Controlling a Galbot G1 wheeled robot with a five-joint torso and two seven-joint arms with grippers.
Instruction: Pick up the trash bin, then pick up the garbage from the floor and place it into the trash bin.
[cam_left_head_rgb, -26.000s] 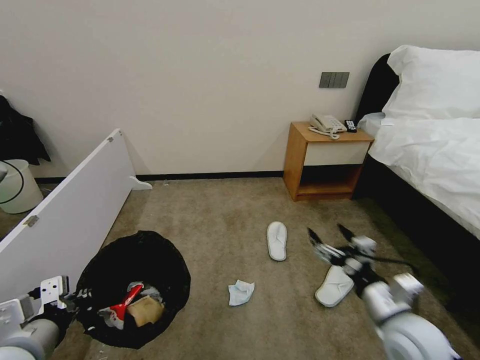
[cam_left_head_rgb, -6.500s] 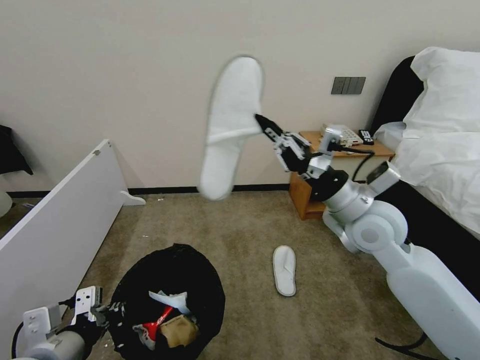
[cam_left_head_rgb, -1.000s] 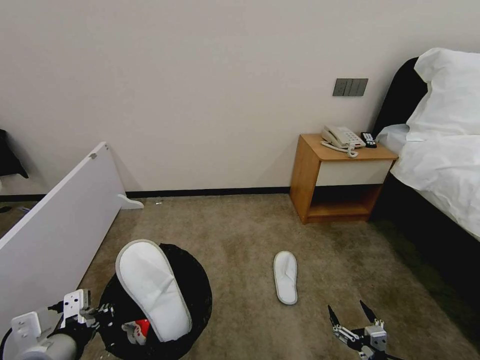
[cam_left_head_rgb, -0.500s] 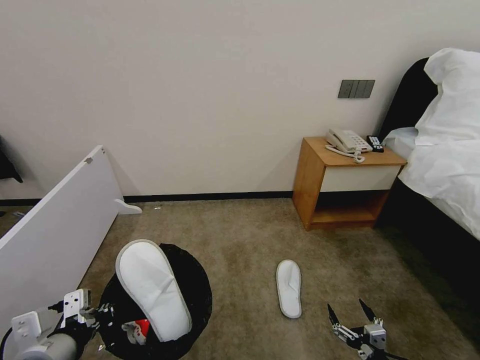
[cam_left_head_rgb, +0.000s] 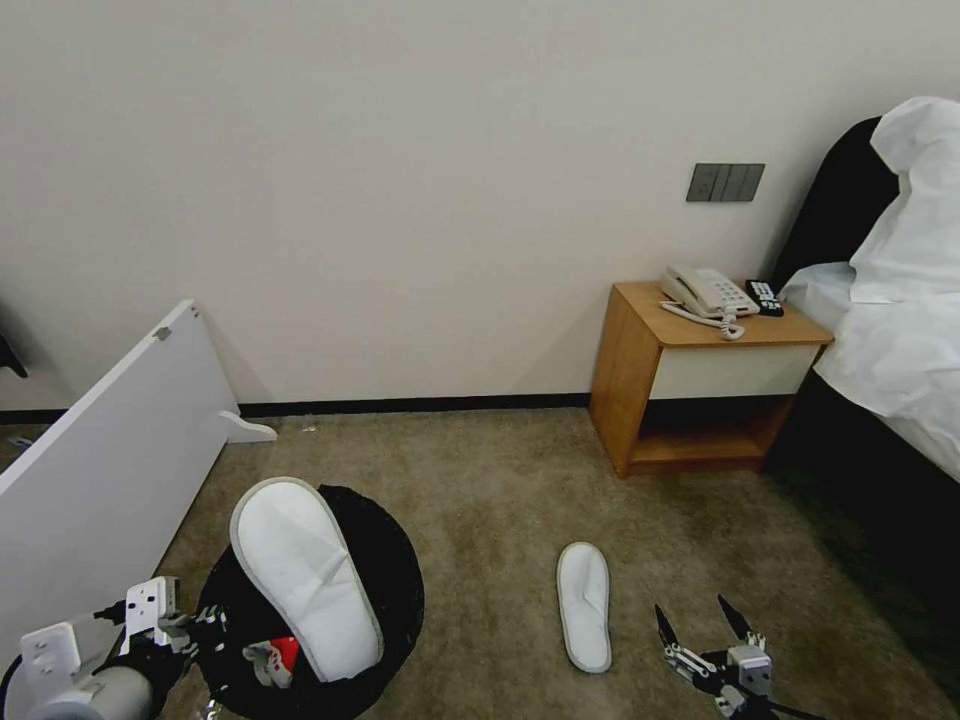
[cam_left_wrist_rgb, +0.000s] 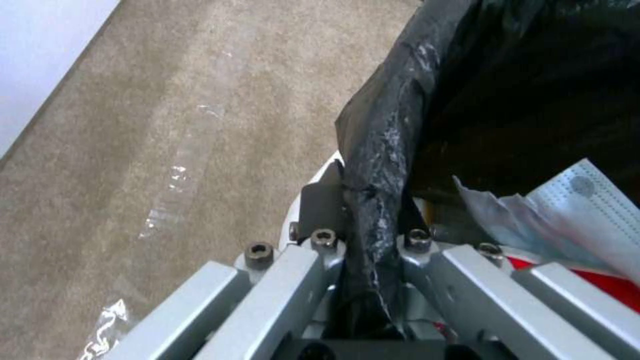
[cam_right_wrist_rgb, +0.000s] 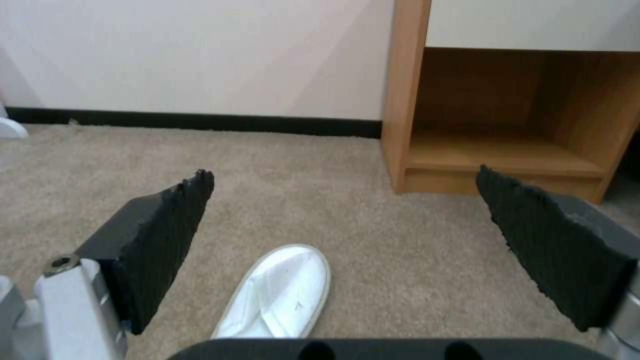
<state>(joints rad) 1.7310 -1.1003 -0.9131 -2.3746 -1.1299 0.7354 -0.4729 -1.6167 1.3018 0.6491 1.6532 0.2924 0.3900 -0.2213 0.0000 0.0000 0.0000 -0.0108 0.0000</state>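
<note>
one slipper (cam_left_head_rgb: 300, 575) was now in the bin (cam_left_head_rgb: 395, 560), sticking up out of the mouth at our 8 o'clock, where a few seconds earlier the right gripper had it in the air. left gripper (cam_left_wrist_rgb: 370, 210) stayed pinched on the bin's bagged rim. right gripper (cam_left_head_rgb: 705, 630) had come down low at our 5 o'clock, fingers (cam_right_wrist_rgb: 157, 245) spread wide and empty. the second slipper (cam_left_head_rgb: 585, 605) lay on the carpet (cam_left_head_rgb: 480, 480) just beside it, at its 10 o'clock. view had swung a bit. we judged it the last pick left.
</note>
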